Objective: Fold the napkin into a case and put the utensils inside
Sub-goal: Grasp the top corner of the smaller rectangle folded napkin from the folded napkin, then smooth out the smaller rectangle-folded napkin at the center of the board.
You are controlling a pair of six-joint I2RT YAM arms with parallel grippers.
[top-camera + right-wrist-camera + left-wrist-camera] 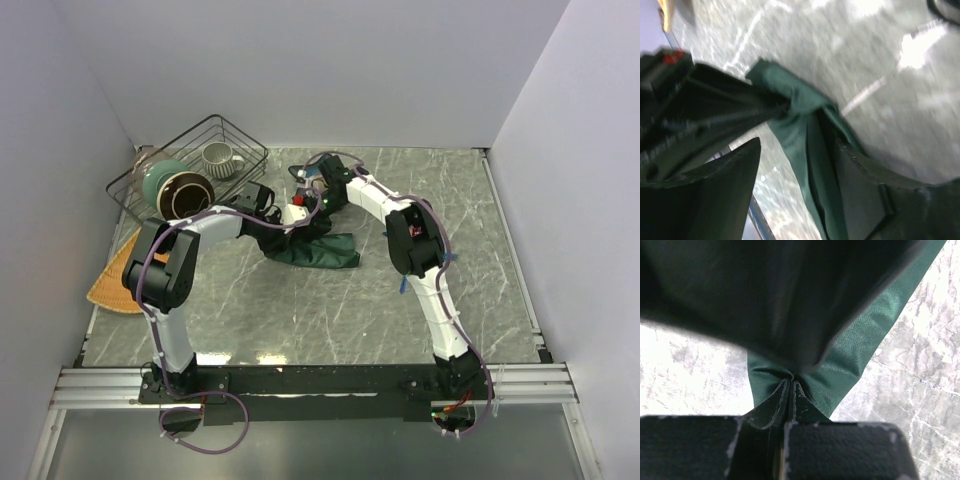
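Napkin [328,250] lies bunched mid-table and is no case yet. Left gripper [790,386] is pinched tight on a gathered edge, while right gripper [799,147] has its jaws spread wide around loose cloth, gripping nothing. Folding looks barely begun; utensils can't be made out, none inside.

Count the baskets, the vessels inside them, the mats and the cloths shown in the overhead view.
wire basket: 1
vessels in it: 4 (clear bowl, teal bowl, brown bowl, pale mug)
orange-tan mat: 1
green napkin: 1
Total: 7
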